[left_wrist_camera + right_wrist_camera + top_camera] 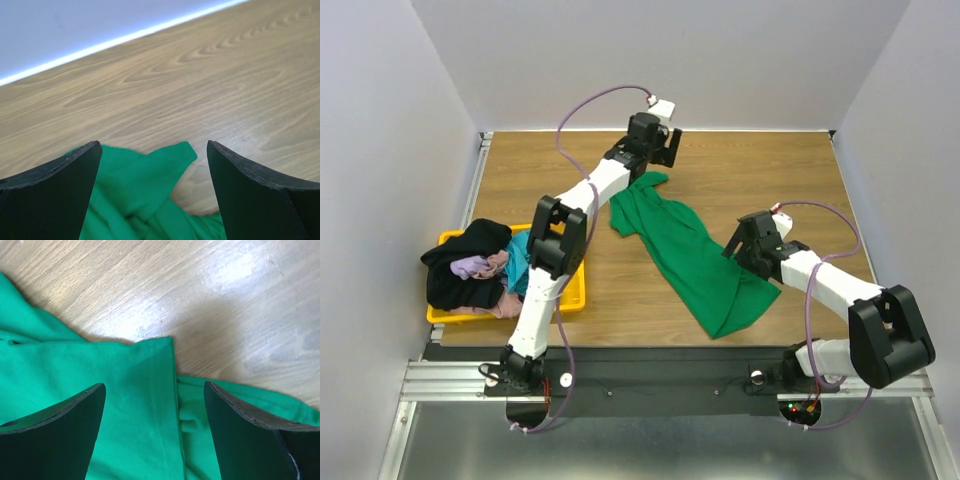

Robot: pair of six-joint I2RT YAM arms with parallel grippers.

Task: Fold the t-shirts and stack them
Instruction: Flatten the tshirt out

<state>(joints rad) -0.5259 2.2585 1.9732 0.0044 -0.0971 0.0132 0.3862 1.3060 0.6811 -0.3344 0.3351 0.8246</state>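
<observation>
One green t-shirt [690, 255], several heaped t-shirts [470, 265], one yellow bin [577, 292]

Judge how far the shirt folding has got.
Done: nothing folded or stacked. In hand: the bright green cloth t-shirt lies crumpled, left fingers and right fingers open over its ends. Left: folding it, plus the dark and pink shirts heaped in the yellow plastic bin.

No text, label, brand, number or sign is readable anywhere.

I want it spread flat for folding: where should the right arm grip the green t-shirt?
Probably the flat hemmed corner of the green t-shirt, lying on the table. Come straight down from above: the right gripper hangs over it, jaws open.
</observation>
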